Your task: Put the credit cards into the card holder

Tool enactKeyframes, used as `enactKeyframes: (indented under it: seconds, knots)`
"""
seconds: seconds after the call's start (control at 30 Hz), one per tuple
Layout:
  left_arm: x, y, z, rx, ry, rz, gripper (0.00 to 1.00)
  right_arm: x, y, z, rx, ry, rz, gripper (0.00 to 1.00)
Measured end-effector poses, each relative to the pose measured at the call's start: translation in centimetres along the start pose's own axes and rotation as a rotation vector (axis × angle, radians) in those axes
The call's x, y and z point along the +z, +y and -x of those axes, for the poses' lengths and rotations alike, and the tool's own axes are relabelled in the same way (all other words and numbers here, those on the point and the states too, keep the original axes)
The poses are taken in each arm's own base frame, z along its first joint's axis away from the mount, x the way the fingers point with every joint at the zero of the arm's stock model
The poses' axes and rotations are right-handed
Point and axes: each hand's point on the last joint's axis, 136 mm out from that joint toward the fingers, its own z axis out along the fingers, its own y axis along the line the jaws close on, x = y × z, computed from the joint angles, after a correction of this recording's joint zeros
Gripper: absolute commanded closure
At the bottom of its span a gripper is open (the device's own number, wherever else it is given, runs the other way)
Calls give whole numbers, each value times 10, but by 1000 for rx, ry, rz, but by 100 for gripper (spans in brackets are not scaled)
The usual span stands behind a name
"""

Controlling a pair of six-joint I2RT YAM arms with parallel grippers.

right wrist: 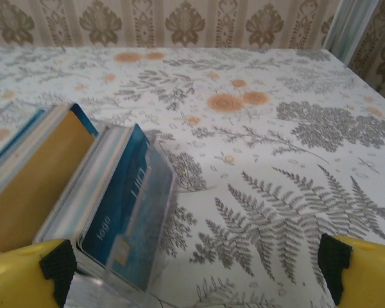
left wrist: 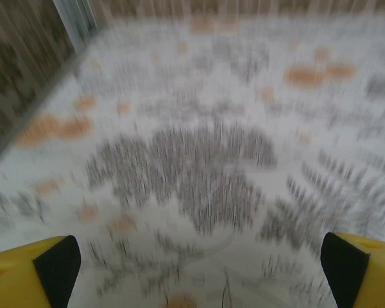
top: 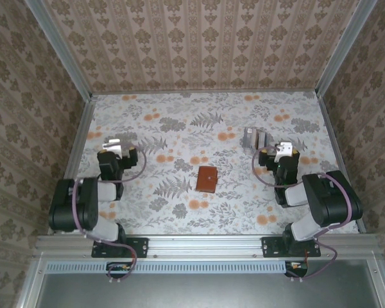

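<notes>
The reddish-brown card holder [top: 207,179] lies closed and flat on the floral tablecloth, midway between the two arms. The credit cards [right wrist: 119,205] stand on edge in stacks inside a clear plastic tray [top: 255,138]; the frontmost card is blue with a chip. My right gripper [right wrist: 196,269] is open just right of the tray, and its yellow fingers [right wrist: 48,263] hold nothing. In the top view the right gripper [top: 283,149] sits just in front and right of the tray. My left gripper [left wrist: 199,269] is open over bare cloth at the left side [top: 115,145], in a motion-blurred wrist view.
The tray's clear front wall [right wrist: 159,212] leans against the blue cards. A second stack with a tan face [right wrist: 32,179] stands further left in the tray. Patterned walls with metal posts [top: 77,122] enclose the table on three sides.
</notes>
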Motion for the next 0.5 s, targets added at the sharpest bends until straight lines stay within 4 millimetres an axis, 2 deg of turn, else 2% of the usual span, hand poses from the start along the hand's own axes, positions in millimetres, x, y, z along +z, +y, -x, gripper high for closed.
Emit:
enactKeyframes:
  seconds: [0.07, 0.2, 0.27, 0.5]
  knots:
    - [4, -2, -6, 14, 27, -10, 0, 9, 0, 7, 15, 13, 3, 0]
    - [11, -3, 16, 19, -12, -17, 0, 26, 0, 32, 41, -11, 1, 0]
    - [12, -4, 20, 21, -22, -19, 0, 26, 0, 31, 47, 0, 2, 0]
    - [12, -9, 17, 42, -9, -32, 0, 26, 0, 17, 39, 53, 2, 0]
